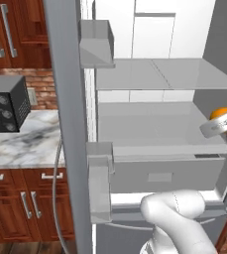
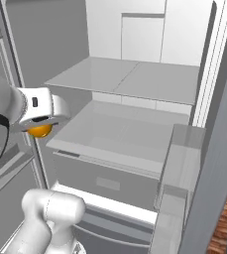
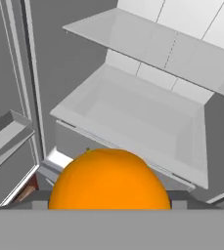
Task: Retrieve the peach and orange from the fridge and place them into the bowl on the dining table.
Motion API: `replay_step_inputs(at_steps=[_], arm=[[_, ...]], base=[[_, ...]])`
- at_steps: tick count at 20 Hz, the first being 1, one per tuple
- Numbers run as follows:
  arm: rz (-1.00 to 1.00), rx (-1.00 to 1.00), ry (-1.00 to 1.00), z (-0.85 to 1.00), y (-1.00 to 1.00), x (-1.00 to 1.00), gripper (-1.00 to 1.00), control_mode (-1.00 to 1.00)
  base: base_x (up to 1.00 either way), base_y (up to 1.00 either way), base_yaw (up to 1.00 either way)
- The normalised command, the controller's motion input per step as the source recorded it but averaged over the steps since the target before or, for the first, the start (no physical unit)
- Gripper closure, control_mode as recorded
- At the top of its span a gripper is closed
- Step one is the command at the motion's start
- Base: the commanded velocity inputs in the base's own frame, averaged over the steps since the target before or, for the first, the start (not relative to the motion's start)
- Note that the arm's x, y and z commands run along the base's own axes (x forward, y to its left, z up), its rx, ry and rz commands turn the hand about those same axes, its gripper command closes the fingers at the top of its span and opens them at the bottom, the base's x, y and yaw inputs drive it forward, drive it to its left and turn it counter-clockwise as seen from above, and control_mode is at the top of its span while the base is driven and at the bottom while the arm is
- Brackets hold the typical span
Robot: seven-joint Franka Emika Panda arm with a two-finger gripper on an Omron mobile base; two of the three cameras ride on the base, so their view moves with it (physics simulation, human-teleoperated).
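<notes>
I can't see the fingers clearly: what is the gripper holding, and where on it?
The orange, gripped across its sides by the gripper.

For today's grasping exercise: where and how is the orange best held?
Grip the orange across its widest middle, fingers on opposite sides. It is a smooth ball with no handle, so an off-centre grip would likely slip. Here it already sits at the gripper, apparently held this way, clear of the fridge shelves.

Open grey-silver fridge (image 1: 149, 129), white interior, grey shelves; bright yellow-orange ball (image 1: 220, 113) at right edge; black microwave (image 1: 6, 104) on marble counter (image 1: 23, 144).
</notes>
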Motion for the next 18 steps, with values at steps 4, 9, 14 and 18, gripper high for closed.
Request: replay_step_inputs(at_steps=[4,9,14,18], arm=[[0.0,0.0,0.0,0.0,0.0,0.0,1.0,1.0],[0.0,0.0,0.0,0.0,0.0,0.0,1.0,1.0],[0.0,0.0,0.0,0.0,0.0,0.0,1.0,1.0],[0.0,0.0,0.0,0.0,0.0,0.0,1.0,1.0]], base=[[-0.59,-0.04,0.14],[-0.66,-0.19,0.11],[-0.79,-0.31,0.17],[-0.72,-0.18,0.45]])
